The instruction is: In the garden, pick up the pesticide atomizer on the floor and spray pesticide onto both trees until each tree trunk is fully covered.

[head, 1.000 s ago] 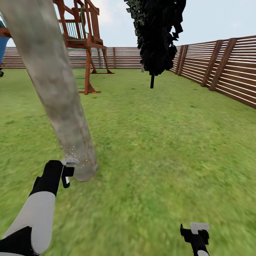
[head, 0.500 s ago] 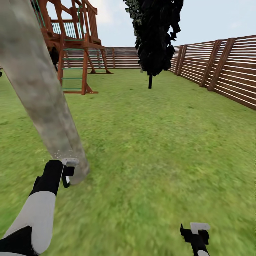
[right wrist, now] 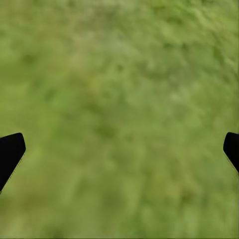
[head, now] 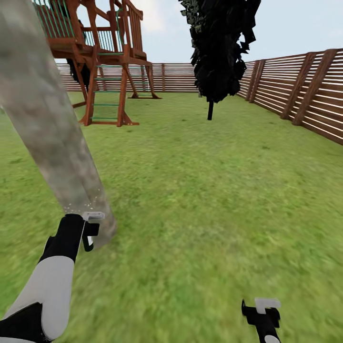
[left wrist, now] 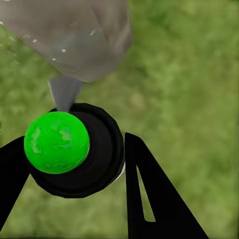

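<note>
Spraying step: your left gripper clamps the pesticide atomizer at the tree trunk base, pesticide specks sparse, right gripper spread empty, so sweep upward next.

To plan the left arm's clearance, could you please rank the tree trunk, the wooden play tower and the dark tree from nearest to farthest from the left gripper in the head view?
From the left gripper:
1. Tree trunk, right beside it.
2. Play tower, far ahead.
3. Dark tree, ahead right, near the fence.
</note>
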